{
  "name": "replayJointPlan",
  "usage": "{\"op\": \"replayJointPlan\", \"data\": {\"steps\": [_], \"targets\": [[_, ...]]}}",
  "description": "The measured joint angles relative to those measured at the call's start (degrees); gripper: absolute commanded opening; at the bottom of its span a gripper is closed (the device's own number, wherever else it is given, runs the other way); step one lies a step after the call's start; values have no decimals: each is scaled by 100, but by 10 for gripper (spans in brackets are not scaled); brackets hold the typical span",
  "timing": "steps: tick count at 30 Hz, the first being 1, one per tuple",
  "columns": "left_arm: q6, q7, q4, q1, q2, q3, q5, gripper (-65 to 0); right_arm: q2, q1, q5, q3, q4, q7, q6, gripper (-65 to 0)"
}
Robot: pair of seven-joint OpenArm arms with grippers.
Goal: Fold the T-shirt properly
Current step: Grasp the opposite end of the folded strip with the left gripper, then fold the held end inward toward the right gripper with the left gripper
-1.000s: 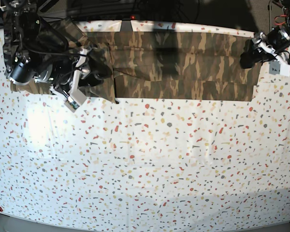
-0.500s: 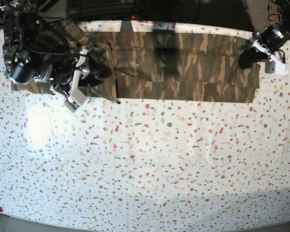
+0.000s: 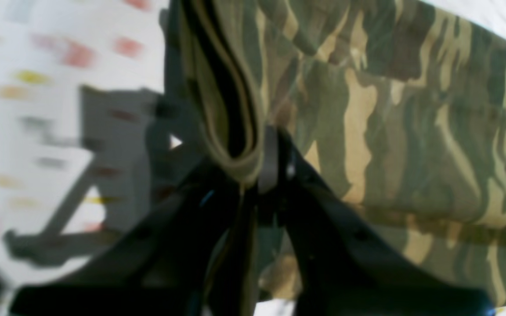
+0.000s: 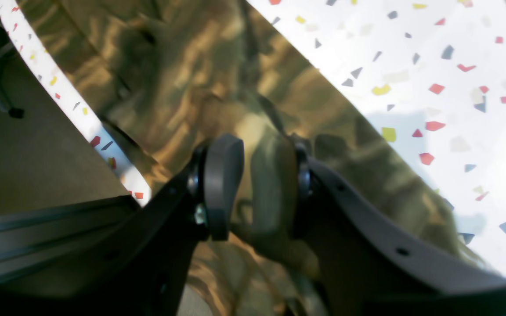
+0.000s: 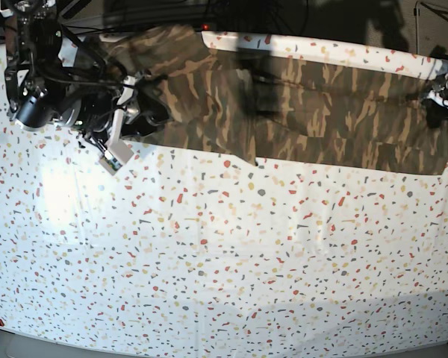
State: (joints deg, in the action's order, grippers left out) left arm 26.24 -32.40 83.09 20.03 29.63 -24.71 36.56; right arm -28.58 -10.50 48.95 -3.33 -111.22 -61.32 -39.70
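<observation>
The camouflage T-shirt [image 5: 299,104] lies stretched in a long band across the far part of the table, slanting down to the right and blurred. My left gripper [image 5: 434,106], at the base view's right edge, is shut on the shirt's right end. In the left wrist view the gripper [image 3: 259,171] pinches a folded edge of the shirt [image 3: 411,131]. My right gripper [image 5: 151,112], at the left, is part open above the shirt's left part. In the right wrist view the gripper's pads are apart above bunched cloth of the shirt [image 4: 169,66].
The white speckled table [image 5: 224,246] spreads toward the front. The right arm's bulk and cables [image 5: 37,97] crowd the far left corner. The table's far edge [image 4: 73,109] and the floor [image 4: 29,153] beyond it show in the right wrist view.
My left gripper has moved right to the table's edge, pulling the shirt's right end with it. The shirt has stretched out and shifted right. The right arm has hardly moved.
</observation>
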Motion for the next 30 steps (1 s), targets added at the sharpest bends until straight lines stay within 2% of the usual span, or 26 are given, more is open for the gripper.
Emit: {"op": "replayJointPlan", "data": {"steps": [2,4,7,11,14,16,18,21,25,30], "targets": [[-188,-315,341,0,46,0,-20,-650,0,-2,-2,0,0,-7,0,-455],[-192,-560,807,68,35,4,42,-650,2,-2,0,0,0,0,0,-455],[-216,-538,1626,485,-37,-2,57,-650,17,-2,-50,-2,0,-2,-2,-455],[-170,-726,2684,1161,-586,15,44,-650,26,-9,-68,-2,0,-2,0,-455],[-166,-581,3322,1513,-960,11,48,-650,96,-2,-107,-2,0,-2,-2,-455],[17,-201,3554,1644,-1252,-4,138,-650,229,-7,-236,-7,0,-4,-2,-455],[407,-59,3659,1696,-1572,11,208,-650,330,-7,-203,0,0,-4,0,-455],[391,-149,3665,1683,-1923,321,-85,-650,369,0,-201,-2,0,-2,0,-455],[380,-212,3663,1681,-1961,1099,-420,-650,387,0,-192,-4,0,2,0,-455],[376,42,3665,1681,-1947,2024,-1036,-650,385,0,-199,-4,0,0,0,-455]]}}
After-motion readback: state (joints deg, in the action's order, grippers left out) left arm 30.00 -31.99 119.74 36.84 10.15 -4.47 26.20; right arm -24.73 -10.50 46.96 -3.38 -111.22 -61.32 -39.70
